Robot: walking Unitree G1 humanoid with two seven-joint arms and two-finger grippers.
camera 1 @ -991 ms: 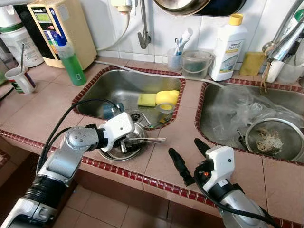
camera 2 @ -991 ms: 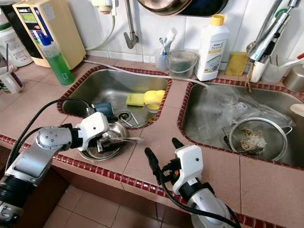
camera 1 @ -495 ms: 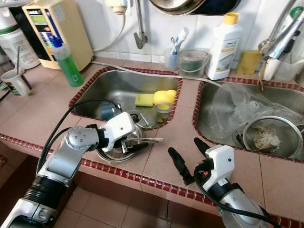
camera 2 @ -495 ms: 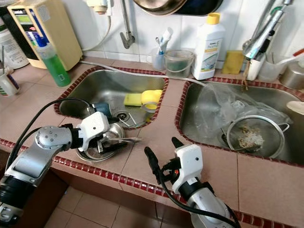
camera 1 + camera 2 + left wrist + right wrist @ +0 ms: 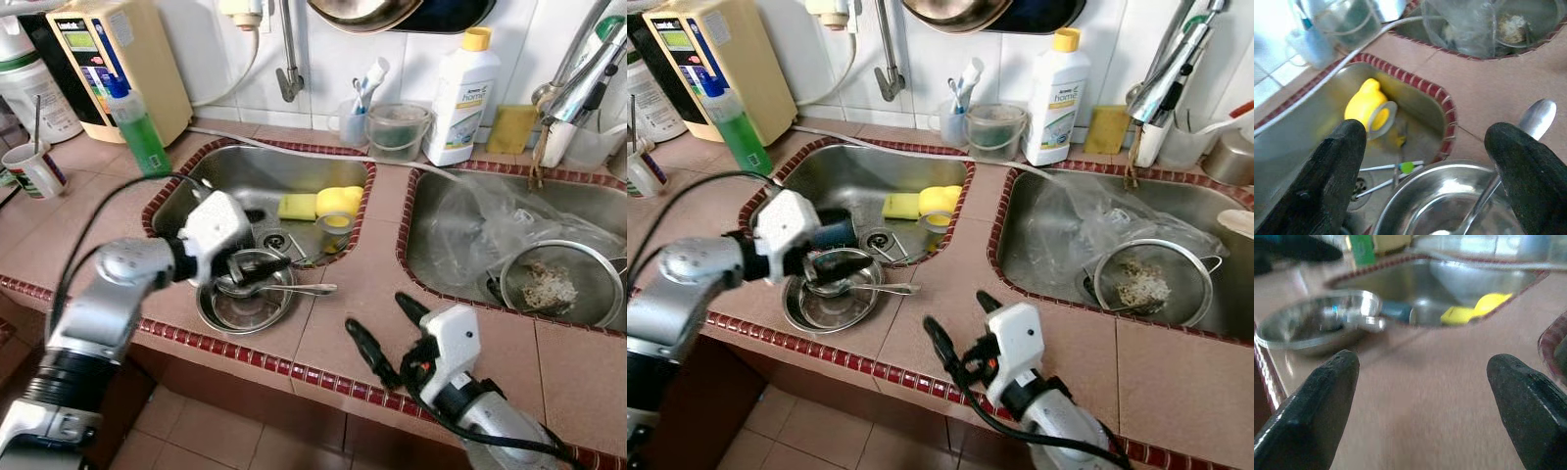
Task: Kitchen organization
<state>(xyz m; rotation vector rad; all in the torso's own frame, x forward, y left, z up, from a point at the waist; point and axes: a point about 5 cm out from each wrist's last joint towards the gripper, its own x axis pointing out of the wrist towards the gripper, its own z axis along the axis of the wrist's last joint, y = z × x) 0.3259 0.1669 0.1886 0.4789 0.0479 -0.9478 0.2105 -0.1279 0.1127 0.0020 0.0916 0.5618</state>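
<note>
Lifted and drawn back, the left gripper (image 5: 257, 269) hovers, jaws apart, over the steel bowl (image 5: 245, 304). Its spoon (image 5: 304, 289) lies across the rim. Right gripper (image 5: 384, 333), jaws apart, rests on the counter (image 5: 343, 294) nearby.

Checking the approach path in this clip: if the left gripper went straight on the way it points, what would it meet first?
Probably the counter beyond the steel bowl: the bowl and the spoon resting in it lie below the left gripper's path. Depth is hard to judge.

Bright, even daylight; head views sharp, wrist views blurred, left arm motion-smeared.
</note>
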